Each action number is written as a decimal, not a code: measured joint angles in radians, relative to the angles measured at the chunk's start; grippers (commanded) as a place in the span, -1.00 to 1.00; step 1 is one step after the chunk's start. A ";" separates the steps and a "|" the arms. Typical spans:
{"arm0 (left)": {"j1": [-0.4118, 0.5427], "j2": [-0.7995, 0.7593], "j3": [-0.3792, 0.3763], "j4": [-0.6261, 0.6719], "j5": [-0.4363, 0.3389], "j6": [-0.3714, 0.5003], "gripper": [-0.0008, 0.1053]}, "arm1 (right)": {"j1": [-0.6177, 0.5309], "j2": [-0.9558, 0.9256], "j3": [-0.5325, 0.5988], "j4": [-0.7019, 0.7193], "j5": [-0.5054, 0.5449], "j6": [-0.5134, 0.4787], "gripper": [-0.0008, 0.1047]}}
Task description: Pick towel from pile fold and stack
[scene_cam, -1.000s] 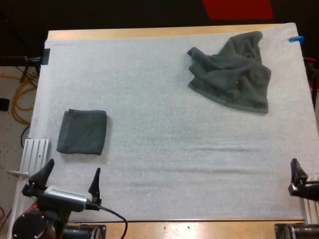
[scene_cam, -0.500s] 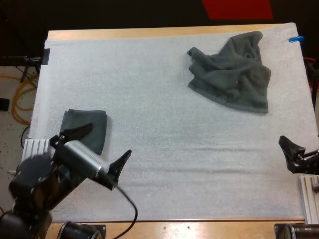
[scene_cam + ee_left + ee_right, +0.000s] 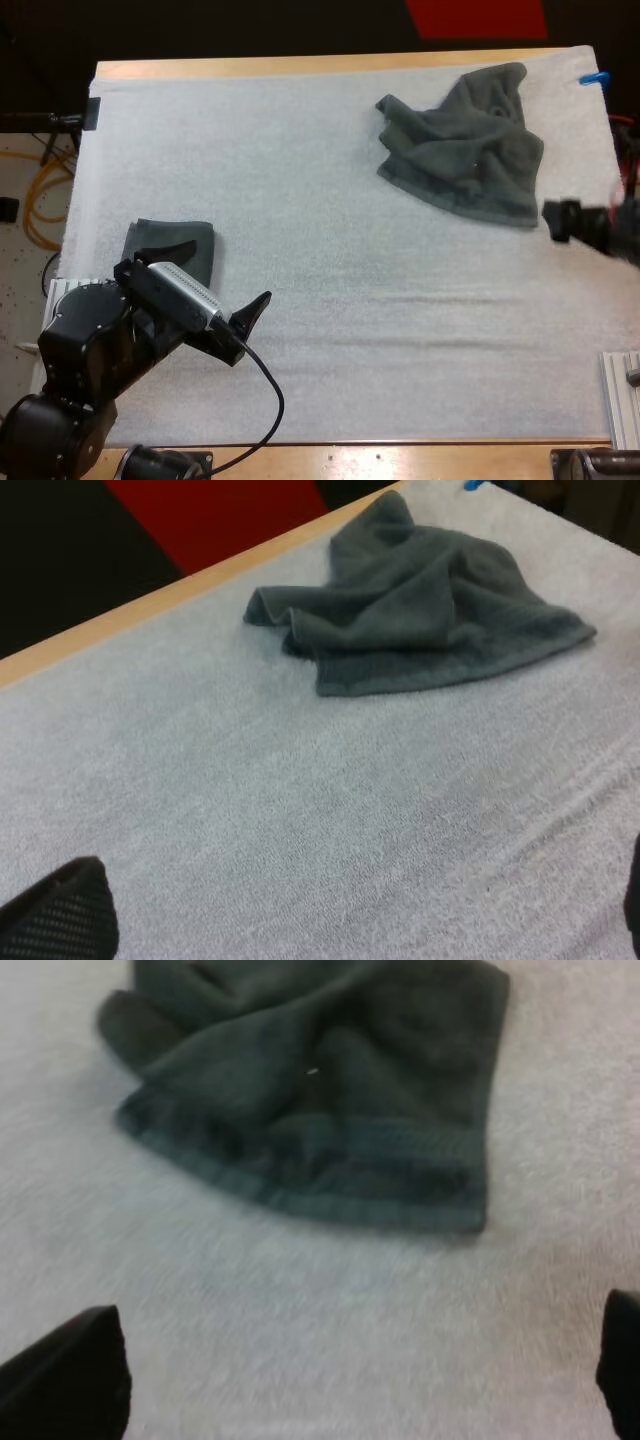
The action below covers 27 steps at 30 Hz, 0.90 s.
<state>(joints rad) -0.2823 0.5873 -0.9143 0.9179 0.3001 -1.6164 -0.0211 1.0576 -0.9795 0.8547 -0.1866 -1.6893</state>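
A crumpled dark grey-green towel point(image 3: 465, 145) lies at the far right of the mat. A folded towel point(image 3: 172, 232) sits at the mat's left side, its near part hidden under my left arm. My left gripper point(image 3: 212, 280) hovers open just right of the folded towel, facing the crumpled towel point(image 3: 420, 610) far ahead; its fingers point(image 3: 60, 920) stand wide apart over bare mat. My right gripper point(image 3: 580, 215) is at the right edge, just beside the crumpled towel's near right corner. It is open point(image 3: 345, 1370), with the towel's hem point(image 3: 320, 1090) a little ahead of its fingertips.
The white mat point(image 3: 330, 300) covers nearly the whole table. The wooden far edge point(image 3: 300, 66) runs behind the crumpled towel. Metal rails stand at the near left point(image 3: 60, 292) and near right point(image 3: 620, 395) corners.
My left arm has risen from the front edge and swung over the folded towel's near side. My right gripper has travelled from the near right corner up to the crumpled towel.
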 measured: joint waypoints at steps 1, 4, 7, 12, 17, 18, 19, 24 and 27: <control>0.000 0.000 0.000 0.000 0.000 0.000 1.00 | 0.000 0.046 0.000 -0.026 0.002 0.011 0.75; 0.000 0.000 0.000 0.000 0.000 0.000 1.00 | 0.000 0.172 0.000 -0.100 0.001 0.045 0.75; 0.000 0.000 0.000 0.000 0.000 0.000 1.00 | 0.000 0.305 0.000 -0.157 0.001 0.083 0.75; 0.000 0.000 0.000 0.000 0.003 0.000 1.00 | 0.000 0.483 0.000 -0.233 0.001 0.148 0.75; 0.000 0.000 0.000 0.000 0.005 0.000 1.00 | 0.000 0.611 0.000 -0.312 -0.021 0.223 0.75; 0.000 0.000 0.000 0.000 0.005 0.000 1.00 | 0.000 0.631 -0.001 -0.328 -0.026 0.240 0.75; 0.000 0.000 0.000 0.000 0.005 0.000 1.00 | 0.000 0.649 -0.003 -0.343 -0.031 0.262 0.75; 0.000 0.000 0.000 0.000 0.005 0.000 1.00 | 0.000 0.689 -0.012 -0.404 -0.034 0.361 0.53; 0.000 0.000 0.000 0.000 0.005 0.000 1.00 | 0.000 0.702 -0.015 -0.420 -0.038 0.411 0.17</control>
<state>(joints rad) -0.2823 0.5873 -0.9143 0.9179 0.3046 -1.6164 -0.0211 1.7600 -0.9946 0.4350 -0.2245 -1.2778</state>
